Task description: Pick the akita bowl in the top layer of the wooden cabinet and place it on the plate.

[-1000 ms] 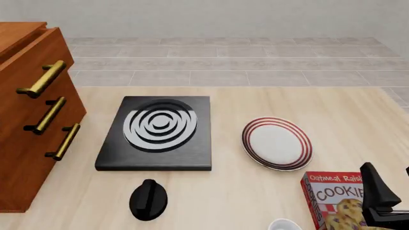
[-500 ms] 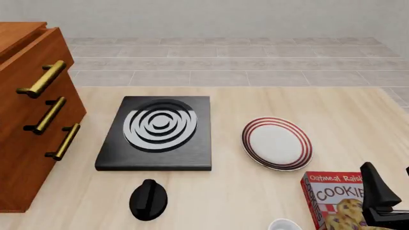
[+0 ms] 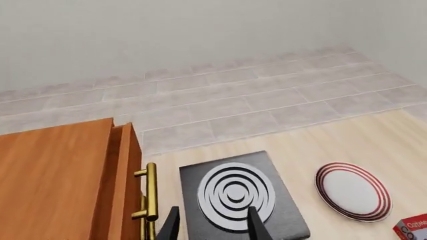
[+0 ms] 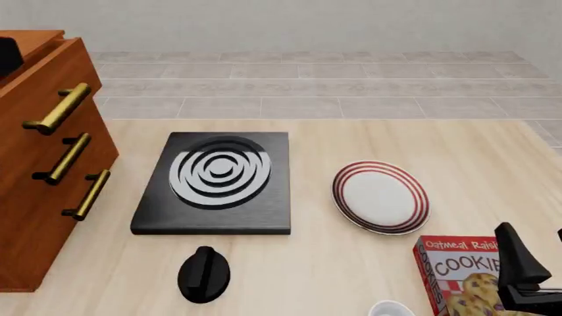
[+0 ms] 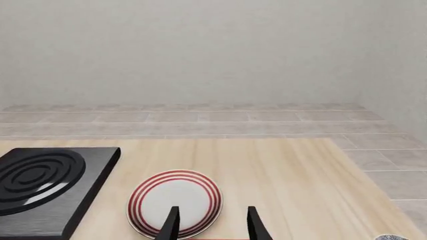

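Observation:
The wooden cabinet (image 4: 39, 171) stands at the table's left edge. Its top layer (image 4: 52, 85) sticks out slightly, and the brass handle (image 3: 151, 192) shows in the left wrist view. The akita bowl is hidden; no drawer's inside shows. The plate (image 4: 380, 196) lies right of centre and holds nothing. My left gripper (image 3: 212, 227) hovers open high over the cabinet's front, above the handle and the slab. A dark part of that arm (image 4: 5, 56) shows at the cabinet's top. My right gripper (image 5: 212, 225) is open, low at the near right, pointing at the plate (image 5: 175, 201).
A black stove slab with white rings (image 4: 215, 181) lies between cabinet and plate. A black knob-shaped object (image 4: 204, 273) sits near the front edge. A red cookie box (image 4: 461, 273) stands beside my right arm, with a plain white round object (image 4: 391, 308) next to it.
A dark part of the left arm has come into the front view at the cabinet's top left. Everything else stays as it was.

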You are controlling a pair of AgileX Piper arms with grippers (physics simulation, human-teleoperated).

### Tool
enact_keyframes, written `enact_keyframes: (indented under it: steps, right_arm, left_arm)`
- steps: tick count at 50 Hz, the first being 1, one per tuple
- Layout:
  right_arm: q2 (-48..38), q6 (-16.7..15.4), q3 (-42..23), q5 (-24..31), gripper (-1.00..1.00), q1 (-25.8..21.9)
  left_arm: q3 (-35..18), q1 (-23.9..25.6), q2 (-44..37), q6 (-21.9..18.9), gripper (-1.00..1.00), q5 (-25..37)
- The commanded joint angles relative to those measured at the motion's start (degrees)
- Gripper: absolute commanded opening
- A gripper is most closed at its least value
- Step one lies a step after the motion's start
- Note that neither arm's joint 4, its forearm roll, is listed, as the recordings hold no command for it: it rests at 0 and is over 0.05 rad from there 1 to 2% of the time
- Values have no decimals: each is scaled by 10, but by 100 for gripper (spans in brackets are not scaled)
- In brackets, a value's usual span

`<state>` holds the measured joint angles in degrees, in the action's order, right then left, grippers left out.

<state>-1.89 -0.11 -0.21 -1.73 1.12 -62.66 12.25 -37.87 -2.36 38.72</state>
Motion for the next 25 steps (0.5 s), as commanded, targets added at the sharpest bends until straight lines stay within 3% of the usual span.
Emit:
enact_keyframes:
  steps: [1, 8, 9, 11, 25]
  right_arm:
    - [-5, 0, 0, -5, 100, 2]
    - [-9, 1, 0, -7, 100, 4]
    - [-8, 1, 0, -7, 100, 5]
    - [-10, 1, 0, -8, 100, 5]
    - [-7, 1, -1, -5, 100, 5]
  left_arm:
    - [-51, 9, -33, 27, 100, 53]
    - [-86, 2, -52, 36, 100, 89]
    - [-89, 0, -58, 54, 100, 98]
    - [-100, -1, -58, 30, 100, 103]
    - [-162, -22, -92, 33, 100, 166]
